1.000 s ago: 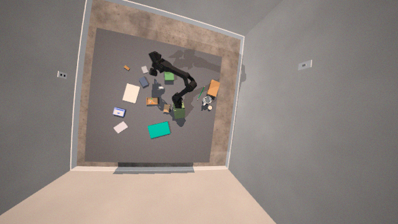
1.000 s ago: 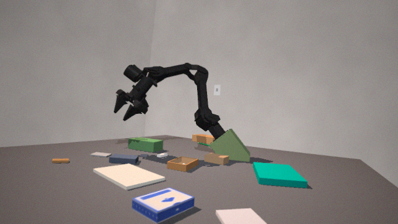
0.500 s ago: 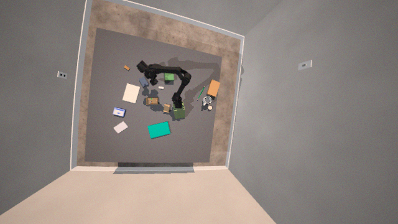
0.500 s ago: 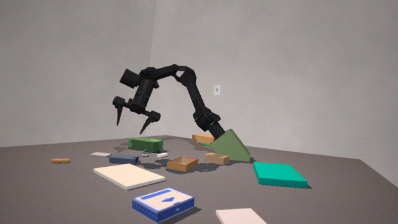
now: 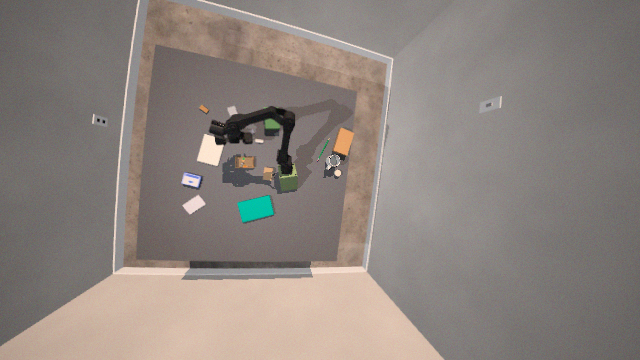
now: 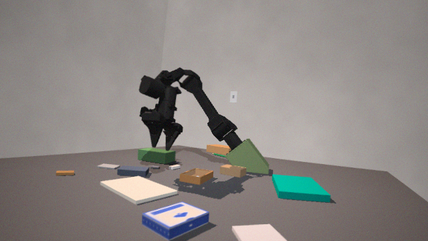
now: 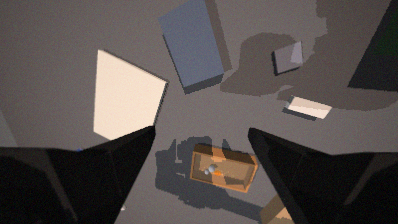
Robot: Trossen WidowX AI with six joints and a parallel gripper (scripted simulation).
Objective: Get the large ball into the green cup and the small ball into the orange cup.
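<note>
The wooden puzzle (image 6: 196, 175) is a small shallow tan tray lying flat on the grey table; it also shows from above (image 5: 245, 162). In the wrist view the puzzle (image 7: 223, 168) lies below, between my fingers, with a pale ball (image 7: 212, 170) beside an orange spot inside it. I cannot make out the other ball or the green cup there. My gripper (image 6: 161, 146) is open and empty, pointing down, well above the table and apart from the puzzle. It also shows in the overhead view (image 5: 218, 131) and in the wrist view (image 7: 201, 131).
Around the puzzle lie a cream flat board (image 6: 138, 189), a blue-grey box (image 6: 132, 171), a green block (image 6: 156, 155), a small tan box (image 6: 233, 170), a small white piece (image 6: 174, 167), a teal slab (image 6: 299, 188) and a blue-white box (image 6: 175, 219). The arm's green wedge base (image 6: 249, 157) stands to the right.
</note>
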